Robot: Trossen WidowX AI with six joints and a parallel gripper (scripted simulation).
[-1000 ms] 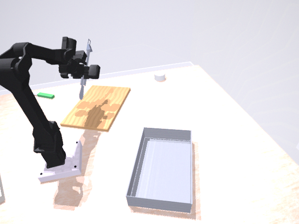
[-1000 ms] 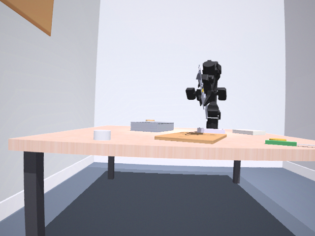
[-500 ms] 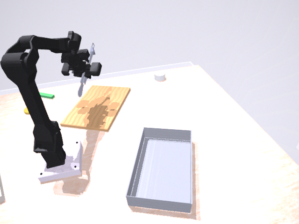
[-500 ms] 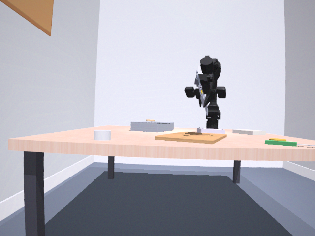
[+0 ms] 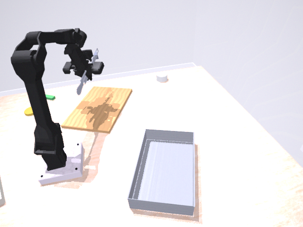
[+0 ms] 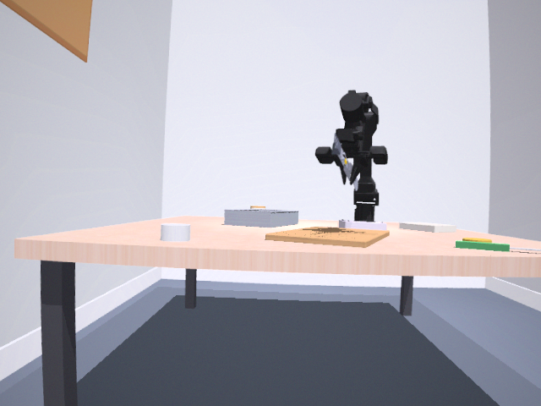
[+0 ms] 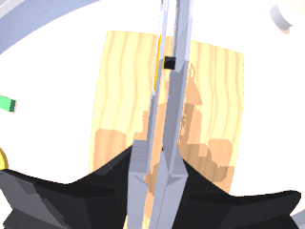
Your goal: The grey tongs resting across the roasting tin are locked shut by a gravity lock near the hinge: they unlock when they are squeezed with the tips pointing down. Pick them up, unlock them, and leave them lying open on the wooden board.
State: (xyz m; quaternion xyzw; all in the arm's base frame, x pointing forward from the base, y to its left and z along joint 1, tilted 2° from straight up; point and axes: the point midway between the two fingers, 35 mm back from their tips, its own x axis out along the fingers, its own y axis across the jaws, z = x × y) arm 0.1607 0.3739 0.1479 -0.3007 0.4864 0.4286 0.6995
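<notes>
Grey tongs (image 5: 84, 77) (image 6: 341, 151) (image 7: 178, 100) gripped in the fingers, above the table's far edge side; I should level them gently before lowering.

My arm (image 5: 39, 97) (image 6: 363, 172) rises from its pale base (image 5: 79, 174) (image 6: 379, 226), set well in from the tabletop's far edge as I see it from the top camera. I have the elbow bent high, the forearm reaching roughly level, and the wrist (image 5: 78, 38) (image 6: 352, 106) folded downward. My gripper (image 5: 89, 76) (image 6: 348, 180) (image 7: 151, 151) hangs above the surface, slanting down towards that edge, its black fingers clamped on their load.
</notes>
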